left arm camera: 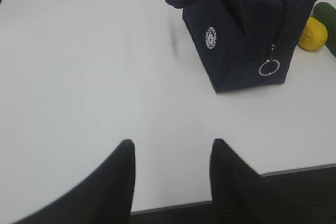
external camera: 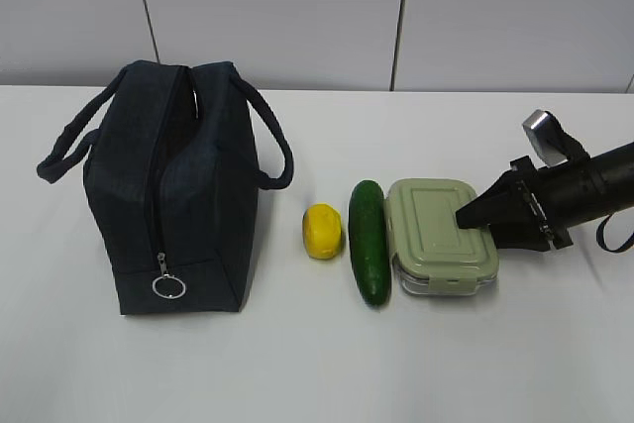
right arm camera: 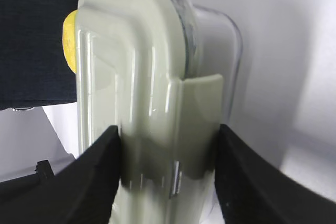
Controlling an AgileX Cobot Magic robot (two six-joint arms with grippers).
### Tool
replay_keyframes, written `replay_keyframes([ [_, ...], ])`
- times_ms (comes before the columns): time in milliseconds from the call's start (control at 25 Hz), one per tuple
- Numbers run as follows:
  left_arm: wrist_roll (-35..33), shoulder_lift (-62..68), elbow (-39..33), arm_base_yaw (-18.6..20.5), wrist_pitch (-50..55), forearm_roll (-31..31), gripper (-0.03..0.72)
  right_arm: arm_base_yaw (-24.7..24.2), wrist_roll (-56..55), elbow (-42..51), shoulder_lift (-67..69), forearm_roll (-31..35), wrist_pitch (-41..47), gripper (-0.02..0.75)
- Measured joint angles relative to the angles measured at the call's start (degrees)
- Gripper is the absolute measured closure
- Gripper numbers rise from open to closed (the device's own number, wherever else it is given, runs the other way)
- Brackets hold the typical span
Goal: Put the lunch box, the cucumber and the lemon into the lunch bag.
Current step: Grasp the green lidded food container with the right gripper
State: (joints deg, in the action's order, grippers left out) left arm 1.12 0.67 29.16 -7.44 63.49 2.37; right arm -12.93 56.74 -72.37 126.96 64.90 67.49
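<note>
On table right, right gripper [external camera: 474, 217] clamps box [external camera: 436, 235] by its end, beside cucumber [external camera: 369, 241] and lemon [external camera: 323, 230]. Left gripper [left arm camera: 172, 153] apart, empty, away from bag [external camera: 173, 185].

We see the right claw [external camera: 474, 217] only from the side in the exterior view, its lower finger hidden behind the lunch box [external camera: 439, 235], so the grip there is not plain to us. In the right wrist view the lunch box fills the picture and hides most of the lemon [right arm camera: 69, 43], leaving a yellow sliver. In the left wrist view the lunch bag [left arm camera: 247, 24] is cut off at the top edge, and the cucumber [left arm camera: 325, 13] at the right edge.
</note>
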Motion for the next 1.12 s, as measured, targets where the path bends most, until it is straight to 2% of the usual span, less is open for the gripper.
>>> replay_keyframes([
  [1120, 0.00, 0.00, 0.00, 0.00, 0.00, 0.00, 0.367, 0.00, -2.28, 0.00, 0.00, -0.31, 0.13, 0.351],
])
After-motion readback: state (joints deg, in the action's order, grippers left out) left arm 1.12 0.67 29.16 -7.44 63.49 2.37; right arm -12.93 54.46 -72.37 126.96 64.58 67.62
